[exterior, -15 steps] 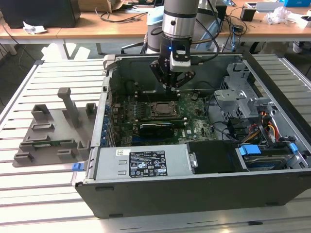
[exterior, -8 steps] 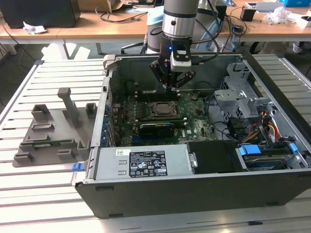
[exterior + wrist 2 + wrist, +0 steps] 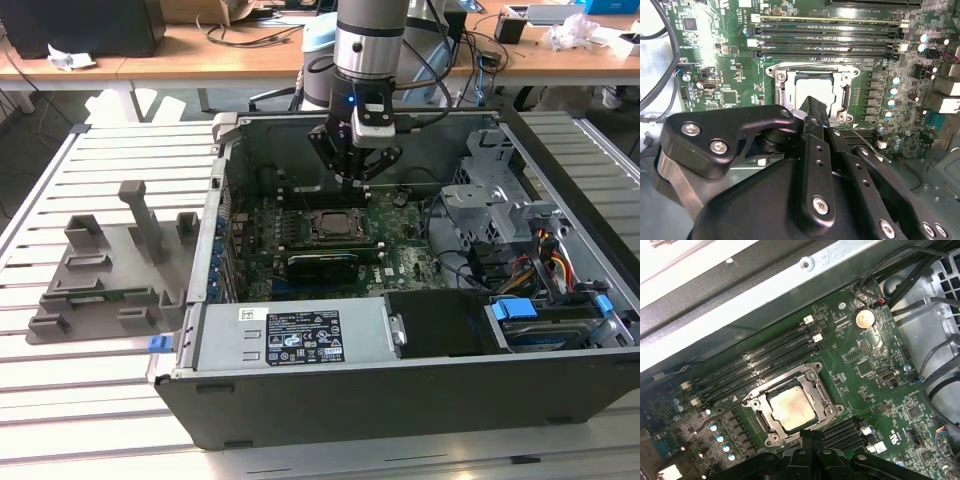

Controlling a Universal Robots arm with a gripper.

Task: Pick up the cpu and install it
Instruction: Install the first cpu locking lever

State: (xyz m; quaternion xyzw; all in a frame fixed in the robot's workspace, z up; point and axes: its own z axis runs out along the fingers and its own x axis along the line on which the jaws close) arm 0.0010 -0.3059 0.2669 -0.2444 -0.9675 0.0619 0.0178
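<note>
1. One cpu (image 3: 792,407), with a silver-grey top, lay flat inside the single metal-framed socket (image 3: 816,371) on the green motherboard (image 3: 875,390).
2. One gripper (image 3: 355,178) hung over the socket's edge. Its jaws were drawn together with nothing between them.
3. Four long memory slots (image 3: 830,35) ran side by side along one side of the socket, and one coin cell (image 3: 864,318) sat farther out on the board.
4. The board lay in one open computer case (image 3: 560,400). The case's power supply (image 3: 220,340) carried one printed label (image 3: 300,338), dark with white marks.
5. The case rested on a white slatted tabletop (image 3: 110,160). One grey holder tray (image 3: 105,280) sat beside the case at the exterior view's left.
6. Behind stood wooden desks (image 3: 180,40) strewn with cables.
</note>
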